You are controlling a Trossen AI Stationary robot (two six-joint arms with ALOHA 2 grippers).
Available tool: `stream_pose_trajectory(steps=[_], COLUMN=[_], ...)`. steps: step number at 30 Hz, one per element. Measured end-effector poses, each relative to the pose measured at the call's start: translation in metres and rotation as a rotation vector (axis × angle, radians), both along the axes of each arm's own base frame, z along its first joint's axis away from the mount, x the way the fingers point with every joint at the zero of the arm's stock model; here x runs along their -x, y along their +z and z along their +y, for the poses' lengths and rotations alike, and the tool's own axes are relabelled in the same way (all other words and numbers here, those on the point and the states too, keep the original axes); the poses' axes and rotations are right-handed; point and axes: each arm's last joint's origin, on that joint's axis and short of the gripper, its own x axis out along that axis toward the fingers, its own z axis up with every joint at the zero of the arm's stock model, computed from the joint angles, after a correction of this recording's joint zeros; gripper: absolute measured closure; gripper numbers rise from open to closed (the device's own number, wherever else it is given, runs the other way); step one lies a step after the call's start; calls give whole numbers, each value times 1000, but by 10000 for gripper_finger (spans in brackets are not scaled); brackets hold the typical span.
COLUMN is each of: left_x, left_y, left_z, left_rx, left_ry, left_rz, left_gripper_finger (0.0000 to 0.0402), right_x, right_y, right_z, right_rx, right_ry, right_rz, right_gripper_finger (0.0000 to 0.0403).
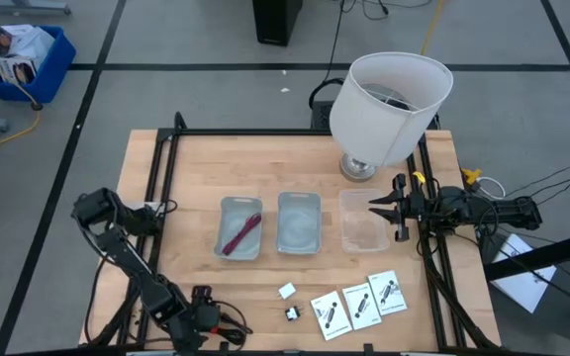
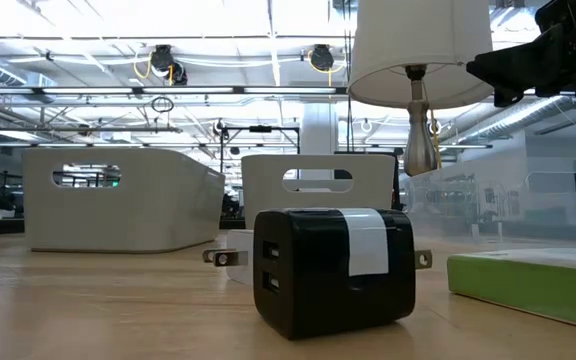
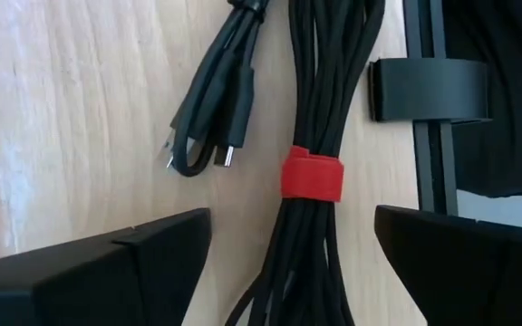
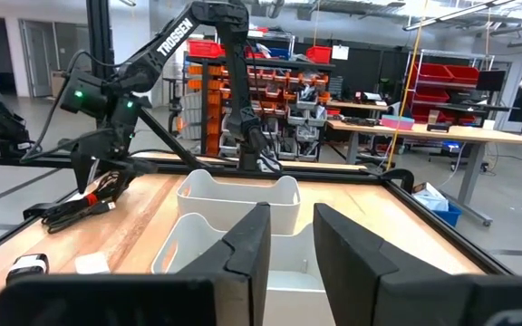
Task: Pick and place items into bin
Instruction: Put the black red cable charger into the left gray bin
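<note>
Left gripper (image 3: 293,263) hovering spread wide at the desk's front edge, black-and-red cable (image 3: 311,172) lying between its fingers (image 3: 107,272), ungrasped.

overhead straight down, table-level facing the lampshade (image 2: 409,50), two close wrist views

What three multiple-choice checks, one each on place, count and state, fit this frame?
1. The dark red coiled cable lies: A in the left bin; B on the table; C under the lamp.
2. White cards on the table: A one; B three; C five.
3. The left tool is: A shut on the black-and-red cable; B open around it; C away from it.

1 A: it rests inside that bin.
2 B: three lie side by side.
3 B: the fingers straddle the bundle with gaps.
</note>
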Motion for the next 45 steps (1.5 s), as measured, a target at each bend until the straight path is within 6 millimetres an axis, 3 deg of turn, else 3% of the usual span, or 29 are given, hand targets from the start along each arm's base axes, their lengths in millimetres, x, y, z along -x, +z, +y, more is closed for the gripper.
stream_pose_trajectory(steps=[6, 14, 15, 20, 25, 31, 36, 40, 45], left_x=[-1, -1, -2, -6, -9, -18, -30, -46, -56], left_y=[-2, -2, 0, 14, 53, 104, 135, 142, 127], left_z=[0, 0, 0, 5, 18, 56, 96, 130, 162], left_rx=[-22, 8, 36, 98, 107, 64, -38, -51, -51], left_ry=[-31, -38, -43, -74, -45, 195, 397, 666, 899], left_rz=[-21, 3, 16, 11, -164, -425, -629, -671, -511], left_gripper_finger=[165, 358, 368, 365, 365, 364, 353, 363, 364], right_x=[0, 0, 0, 0, 0, 0, 0, 0, 0], right_y=[0, 0, 0, 0, 0, 0, 0, 0, 0], right_z=[0, 0, 0, 0, 0, 0, 0, 0, 0], right_rx=[1, 3, 3, 3, 3, 3, 3, 3, 3], right_ry=[0, 0, 0, -2, -3, -4, -4, -4, -4], right_rz=[0, 0, 0, -1, -1, -1, -2, -2, -2], right_gripper_finger=[325, 323, 324, 325, 323, 324, 324, 325, 323])
